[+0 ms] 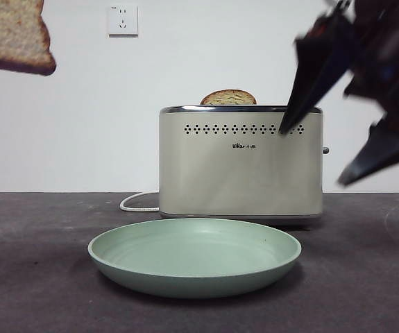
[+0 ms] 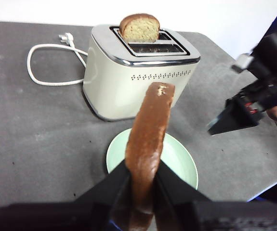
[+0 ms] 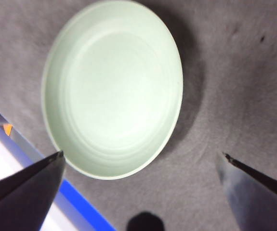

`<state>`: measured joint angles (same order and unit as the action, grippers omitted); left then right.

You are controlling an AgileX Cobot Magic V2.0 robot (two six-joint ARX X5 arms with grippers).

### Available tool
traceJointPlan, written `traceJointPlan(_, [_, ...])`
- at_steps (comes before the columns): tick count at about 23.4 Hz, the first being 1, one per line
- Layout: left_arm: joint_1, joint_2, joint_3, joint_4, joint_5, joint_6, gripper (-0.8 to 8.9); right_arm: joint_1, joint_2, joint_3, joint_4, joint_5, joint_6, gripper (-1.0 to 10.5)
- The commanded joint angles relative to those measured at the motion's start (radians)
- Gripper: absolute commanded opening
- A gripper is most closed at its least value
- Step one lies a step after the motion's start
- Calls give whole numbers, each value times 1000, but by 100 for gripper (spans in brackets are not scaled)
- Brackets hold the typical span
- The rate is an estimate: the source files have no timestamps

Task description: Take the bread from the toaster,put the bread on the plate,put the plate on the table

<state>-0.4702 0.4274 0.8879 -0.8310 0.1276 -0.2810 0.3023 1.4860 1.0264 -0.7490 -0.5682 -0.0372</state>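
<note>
Counts: 1 table, 1 toaster, 1 plate, 2 bread slices, 2 grippers, 1 cord w/ plug, 1 wall socket.

The table was dark grey-brown, matte, w/ faint scuffs. On it stood the toaster: boxy, cream, chrome top rim, a row of small dark holes across the face and a tiny logo under them. The front view showed its long side. Its white cord looped on the table beside it, plug unconnected.

The plate sat flat on the table just in front of the toaster, apart from it; round, shallow, pale mint green, raised rim, nothing on it.

The right gripper hung in the air beside and above the toaster's lever end, touching nothing, jaws spread wide w/ nothing between them; its wrist cam looked down on the plate.

The bread was a whole slice: dark-brown crust, tan speckled crumb in the front view. It was off the toaster, up in the air, above and beyond the plate on the side away from the right gripper, pinched at one end by the left gripper, jaws clamped on its flat faces. Seen edge-on from the left wrist, its long axis ran out from the jaws toward the toaster.

The 2nd slice sat in a toaster slot, only its domed top showing.

A white wall socket was on the wall behind.
</note>
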Motion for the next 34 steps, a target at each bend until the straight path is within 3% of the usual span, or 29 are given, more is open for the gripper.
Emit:
traceJointPlan(1, [-1, -5, -6, 6, 8, -7, -8, 16, 72, 2, 24, 1, 3, 565])
traceJointPlan(10, [-2, -5, -6, 6, 8, -7, -8, 61, 200, 2, 109, 2, 4, 518])
traceJointPlan(13, [-1, -5, -6, 6, 7, -8, -8, 79, 224, 2, 136, 2, 3, 309])
traceJointPlan(16, [-1, -5, -6, 6, 8, -8, -8, 87, 239, 2, 153, 2, 3, 295])
traceJointPlan(23, [-1, -5, -6, 6, 32, -9, -8, 87, 261, 1, 187, 48, 10, 19])
traceJointPlan(34, [-2, -5, -6, 9, 119, -39, -8, 95, 235, 2, 221, 96, 52, -13])
